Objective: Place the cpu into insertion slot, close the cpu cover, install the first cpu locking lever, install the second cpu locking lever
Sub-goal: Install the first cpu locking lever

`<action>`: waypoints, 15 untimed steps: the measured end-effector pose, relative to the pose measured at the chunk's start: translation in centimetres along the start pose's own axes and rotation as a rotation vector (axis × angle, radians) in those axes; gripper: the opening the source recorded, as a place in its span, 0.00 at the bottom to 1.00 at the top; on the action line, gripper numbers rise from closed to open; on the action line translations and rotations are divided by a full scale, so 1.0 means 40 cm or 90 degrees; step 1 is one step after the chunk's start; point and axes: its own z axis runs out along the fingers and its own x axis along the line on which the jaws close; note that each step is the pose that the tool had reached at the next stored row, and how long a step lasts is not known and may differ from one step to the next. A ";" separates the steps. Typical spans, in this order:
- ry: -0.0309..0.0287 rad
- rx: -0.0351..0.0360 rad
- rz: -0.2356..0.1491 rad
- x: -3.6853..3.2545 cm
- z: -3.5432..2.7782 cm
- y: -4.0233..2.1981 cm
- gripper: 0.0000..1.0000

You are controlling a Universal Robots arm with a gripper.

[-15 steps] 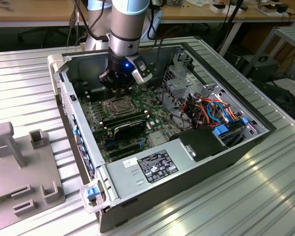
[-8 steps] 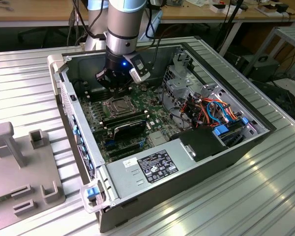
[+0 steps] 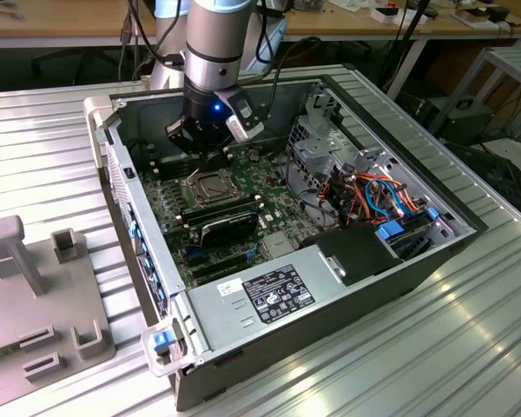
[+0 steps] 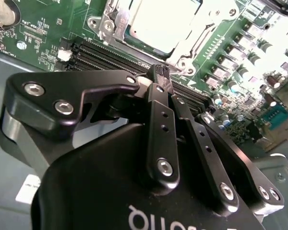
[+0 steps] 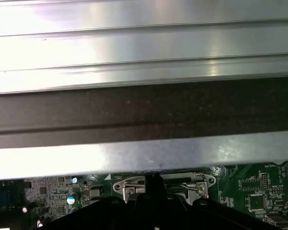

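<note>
The cpu [image 4: 161, 21], with its dull silver top, lies in the insertion slot [image 3: 194, 184] on the green board inside the open computer case. The silvery cpu cover [image 4: 110, 25] frames it and lies down around the chip. A thin metal lever rod [image 4: 201, 40] runs along one side of the socket. My gripper [image 4: 159, 73] is shut, and I see nothing between its fingers. Its tip hovers over the black memory slots just beside the socket's edge. In the exterior view the gripper [image 3: 204, 149] hangs just behind the socket. The first wrist view shows the socket frame [image 5: 182, 182] past the gripper's dark body.
Black memory sticks [image 3: 227, 219] lie in front of the socket. A drive cage [image 3: 317, 148] and coloured cables [image 3: 382, 195] fill the case's right side, and the power supply [image 3: 273, 291] sits at the front. Case walls [image 3: 104, 148] surround the board. A grey fixture [image 3: 35, 261] stands on the table at the exterior view's left.
</note>
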 end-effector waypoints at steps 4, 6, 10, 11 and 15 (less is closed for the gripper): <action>-0.0001 0.0000 0.000 0.004 -0.013 0.000 0.11; -0.0002 -0.0001 0.000 0.005 -0.020 0.002 0.11; -0.0002 0.0000 -0.002 0.005 -0.020 0.003 0.11; -0.0002 -0.0001 -0.004 0.005 -0.020 0.003 0.11; 0.0002 -0.0001 -0.012 0.005 -0.020 0.003 0.11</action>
